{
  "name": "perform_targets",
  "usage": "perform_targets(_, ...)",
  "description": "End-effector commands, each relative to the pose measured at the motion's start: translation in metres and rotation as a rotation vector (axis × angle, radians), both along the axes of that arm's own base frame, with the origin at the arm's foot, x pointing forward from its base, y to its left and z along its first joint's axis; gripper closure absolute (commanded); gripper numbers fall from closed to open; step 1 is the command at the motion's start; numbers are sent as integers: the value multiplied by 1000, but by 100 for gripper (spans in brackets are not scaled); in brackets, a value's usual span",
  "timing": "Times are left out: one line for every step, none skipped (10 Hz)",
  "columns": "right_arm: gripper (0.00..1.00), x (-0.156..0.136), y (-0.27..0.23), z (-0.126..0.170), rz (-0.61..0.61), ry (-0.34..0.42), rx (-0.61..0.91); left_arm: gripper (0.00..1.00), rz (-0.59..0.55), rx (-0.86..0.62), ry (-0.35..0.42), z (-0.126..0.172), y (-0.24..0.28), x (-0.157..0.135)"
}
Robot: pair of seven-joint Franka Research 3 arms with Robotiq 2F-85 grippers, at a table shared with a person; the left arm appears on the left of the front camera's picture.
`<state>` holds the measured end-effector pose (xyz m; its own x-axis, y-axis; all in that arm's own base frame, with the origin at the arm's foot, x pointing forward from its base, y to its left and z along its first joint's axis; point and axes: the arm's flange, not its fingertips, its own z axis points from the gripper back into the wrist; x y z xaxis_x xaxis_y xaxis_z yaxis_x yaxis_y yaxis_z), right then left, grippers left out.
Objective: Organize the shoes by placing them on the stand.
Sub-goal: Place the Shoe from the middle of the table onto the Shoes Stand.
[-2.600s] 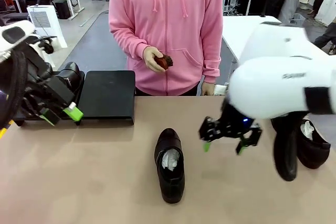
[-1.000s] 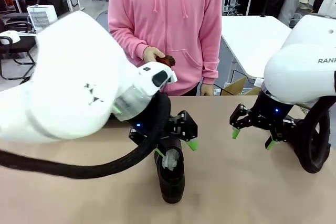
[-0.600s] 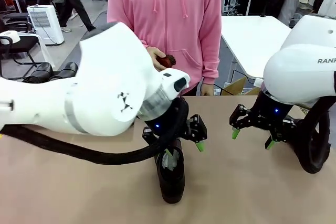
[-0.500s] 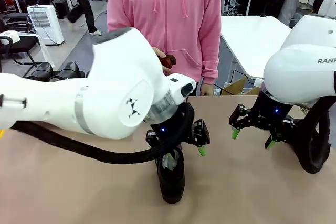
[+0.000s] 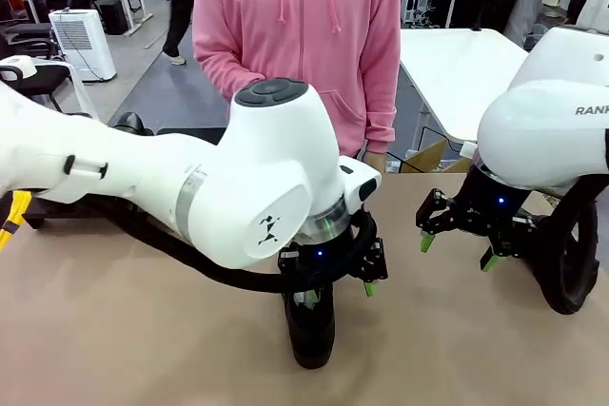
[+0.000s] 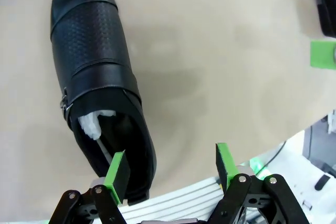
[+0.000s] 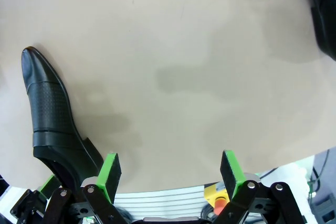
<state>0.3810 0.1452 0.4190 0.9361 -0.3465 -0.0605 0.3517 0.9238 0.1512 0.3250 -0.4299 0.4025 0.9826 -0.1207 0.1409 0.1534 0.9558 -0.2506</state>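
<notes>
Hovering wide open, my left hand (image 6: pixel 170 167) has the shoe (image 6: pixel 92 61) at eleven o'clock, its toe pointing away from me. My right hand (image 5: pixel 457 250), also wide, is farther off.

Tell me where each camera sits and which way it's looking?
Front view: sits between the arms and faces across the table at the person; the left arm and right arm show.
Left wrist view: sits on the left arm and looks down past the open left gripper at the shoe.
Right wrist view: sits on the right arm and looks down past the open right gripper at the table.
Shared: all three show that shoe.
</notes>
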Motion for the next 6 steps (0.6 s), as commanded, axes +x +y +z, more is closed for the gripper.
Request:
perform_targets(0, 0, 1, 0, 12, 0, 3, 15, 51, 25, -25, -11, -20, 8)
perform_targets(0, 0, 1, 0, 12, 0, 3, 15, 55, 44, -21, -19, -23, 10)
perform_targets(0, 0, 1, 0, 12, 0, 3, 15, 55, 63, -20, -27, -25, 13)
perform_targets(0, 0, 1, 0, 12, 0, 3, 15, 26, 75, -10, -38, -26, 14)
perform_targets(0, 0, 1, 0, 12, 0, 3, 15, 18, 78, -17, -43, -26, 15)
perform_targets(0, 0, 1, 0, 12, 0, 3, 15, 14, 82, -24, -46, -26, 16)
